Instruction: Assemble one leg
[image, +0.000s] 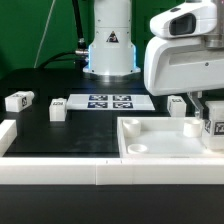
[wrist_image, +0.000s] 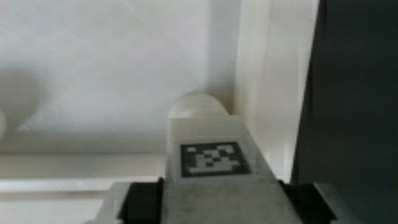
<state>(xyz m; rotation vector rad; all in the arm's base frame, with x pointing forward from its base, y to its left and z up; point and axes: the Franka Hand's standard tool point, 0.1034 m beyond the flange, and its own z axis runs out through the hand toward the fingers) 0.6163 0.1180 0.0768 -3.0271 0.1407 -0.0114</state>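
My gripper (image: 211, 117) is at the exterior view's right, over the right end of the large white tray-like part (image: 150, 142). It is shut on a leg (image: 214, 128), a small white post with a black-and-white tag. In the wrist view the leg (wrist_image: 214, 150) sits between my dark fingers (wrist_image: 143, 202), its rounded tip pointing down into the tray's corner next to the tray's wall (wrist_image: 267, 60). I cannot tell whether the tip touches the tray. My gripper (wrist_image: 222, 208) grips the leg's upper end.
Three more white legs lie on the black table: two at the left (image: 19, 101) (image: 57, 110) and one behind the tray (image: 177, 103). The marker board (image: 105, 101) lies at the back centre. A white wall (image: 60, 172) runs along the front.
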